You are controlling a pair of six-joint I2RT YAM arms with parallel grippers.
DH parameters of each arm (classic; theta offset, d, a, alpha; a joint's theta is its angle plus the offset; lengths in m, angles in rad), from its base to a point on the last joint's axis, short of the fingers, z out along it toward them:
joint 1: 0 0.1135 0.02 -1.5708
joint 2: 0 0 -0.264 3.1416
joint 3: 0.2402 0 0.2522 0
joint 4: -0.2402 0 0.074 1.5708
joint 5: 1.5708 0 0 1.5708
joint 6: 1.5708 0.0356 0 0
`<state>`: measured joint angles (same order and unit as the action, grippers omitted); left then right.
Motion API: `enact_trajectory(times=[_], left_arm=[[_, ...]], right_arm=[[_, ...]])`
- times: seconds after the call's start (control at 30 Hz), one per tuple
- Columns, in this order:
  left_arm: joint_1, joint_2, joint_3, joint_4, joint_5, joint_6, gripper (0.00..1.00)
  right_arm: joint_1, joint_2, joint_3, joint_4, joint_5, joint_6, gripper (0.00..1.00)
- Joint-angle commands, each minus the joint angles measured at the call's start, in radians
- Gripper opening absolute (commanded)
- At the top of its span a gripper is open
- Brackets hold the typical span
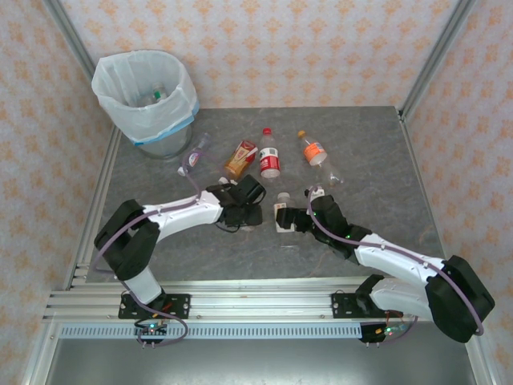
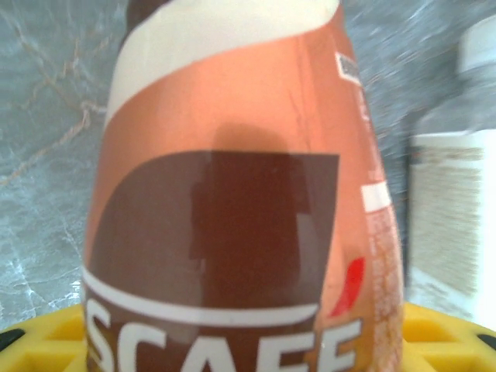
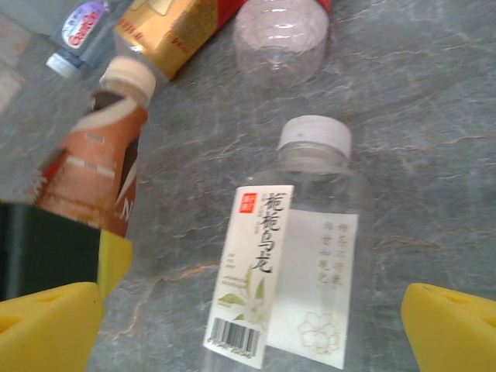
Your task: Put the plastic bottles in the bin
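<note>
Left wrist view: the left gripper (image 2: 236,341) clamps a brown-labelled bottle (image 2: 240,194) between its yellow pads (image 2: 442,333). The right gripper (image 3: 248,325) is spread wide, with a clear white-labelled bottle (image 3: 294,256) between its fingers, touching neither. Just beyond both grippers lie other bottles (image 1: 270,156). The bin (image 1: 180,84) stands well beyond the left one.

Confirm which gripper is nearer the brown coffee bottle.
Left. The left gripper is closed on the brown coffee bottle at its lower body. The right gripper sits off to its side, open around the clear white-label bottle.
</note>
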<state>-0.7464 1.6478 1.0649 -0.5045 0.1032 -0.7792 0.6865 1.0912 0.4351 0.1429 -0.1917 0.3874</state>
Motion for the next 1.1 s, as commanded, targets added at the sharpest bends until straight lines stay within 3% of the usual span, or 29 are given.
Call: enact_trajectory(times=[0.0,0.33,0.63,0.97,1.07], left_arm=[[-0.006,-0.059,-0.025,0.039,-0.046,0.027,0.55],[0.001,-0.172,-0.013,0.019,-0.168,0.052,0.54],[0.083,-0.273,0.023,-0.022,-0.213,0.086,0.54],[0.161,-0.33,0.081,0.016,-0.279,0.121,0.54],[0.188,-0.31,0.143,0.007,-0.272,0.168,0.54]], right_arm=[[-0.003,-0.016,-0.017,0.081,-0.082,-0.027,0.99],[-0.004,-0.047,-0.039,0.103,-0.099,-0.069,0.99],[-0.004,-0.056,0.025,0.133,-0.094,-0.225,0.99],[-0.003,0.086,0.056,0.361,0.03,-0.202,0.99],[-0.003,0.121,0.108,0.31,-0.005,-0.262,0.99]])
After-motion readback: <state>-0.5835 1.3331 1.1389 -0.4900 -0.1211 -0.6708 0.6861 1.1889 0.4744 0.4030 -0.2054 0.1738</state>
